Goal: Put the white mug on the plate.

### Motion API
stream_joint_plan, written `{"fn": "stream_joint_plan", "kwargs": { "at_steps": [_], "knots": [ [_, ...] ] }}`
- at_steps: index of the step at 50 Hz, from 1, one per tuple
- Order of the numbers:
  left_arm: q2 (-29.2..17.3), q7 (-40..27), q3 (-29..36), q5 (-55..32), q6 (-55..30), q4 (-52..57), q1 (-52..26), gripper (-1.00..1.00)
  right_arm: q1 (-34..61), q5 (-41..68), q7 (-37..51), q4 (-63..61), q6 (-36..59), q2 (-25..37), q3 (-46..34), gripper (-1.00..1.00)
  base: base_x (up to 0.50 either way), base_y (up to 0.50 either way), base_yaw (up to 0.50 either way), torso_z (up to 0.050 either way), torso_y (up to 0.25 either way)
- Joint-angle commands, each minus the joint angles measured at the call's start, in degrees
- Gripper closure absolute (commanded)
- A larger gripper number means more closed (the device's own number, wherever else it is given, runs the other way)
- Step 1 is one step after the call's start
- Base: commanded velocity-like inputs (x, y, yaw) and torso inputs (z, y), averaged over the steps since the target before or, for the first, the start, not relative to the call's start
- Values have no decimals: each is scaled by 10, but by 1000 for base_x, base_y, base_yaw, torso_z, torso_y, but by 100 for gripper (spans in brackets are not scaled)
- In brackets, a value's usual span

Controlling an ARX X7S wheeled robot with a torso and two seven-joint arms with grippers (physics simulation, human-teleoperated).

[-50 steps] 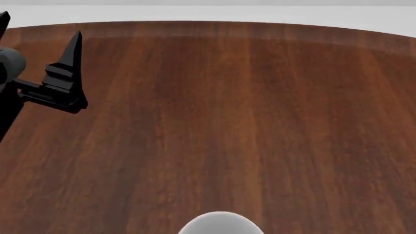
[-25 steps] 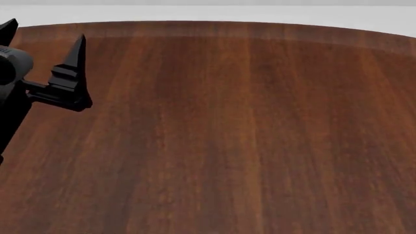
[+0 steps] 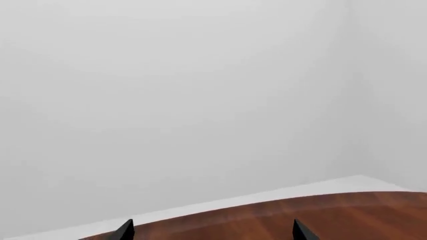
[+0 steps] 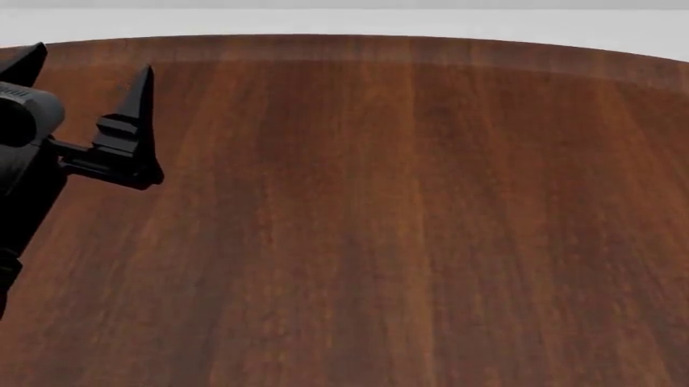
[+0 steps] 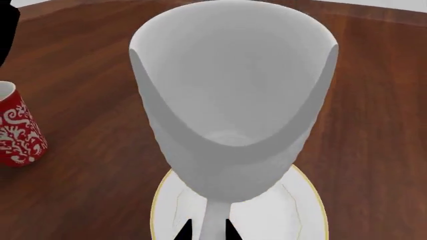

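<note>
- Filling most of the right wrist view, the white mug (image 5: pixel 233 100) stands mouth-up toward the camera, directly over the plate (image 5: pixel 300 210), whose gold rim shows behind it.
- The right gripper (image 5: pixel 206 231) shows two dark fingertips (image 5: pixel 183 231) pressed close on either side of the mug's narrow white handle, so it holds the white mug.
- Whether the mug touches the plate I cannot tell.
- A red mug (image 5: pixel 19 127) with white floral pattern stands on the table (image 5: pixel 80 65), well apart from the plate.
- The left gripper (image 4: pixel 81 81) hangs over the table's left side, fingers spread wide and empty.
</note>
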Motion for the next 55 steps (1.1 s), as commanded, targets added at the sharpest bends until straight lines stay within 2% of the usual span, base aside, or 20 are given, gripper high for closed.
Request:
{"fn": "stream_joint_plan", "kwargs": {
  "at_steps": [1,31,43,55],
  "knots": [
    [4,8,1,-3,19,-15,1,-100,-9,-36,25,18,-6,-26,-38,100,0,0,0,0,0],
    [-4,1,3,-15,14,14,18,-100,-40,-27,49,147,-163,-49,-49,100,0,0,0,0,0],
    [-4,0,9,-11,19,7,22,-100,-28,18,28,194,-220,-51,-44,100,0,0,0,0,0],
    [-13,-6,7,-17,8,24,24,-100,0,67,-12,214,-234,-54,-36,100,0,0,0,0,0]
  ]
}}
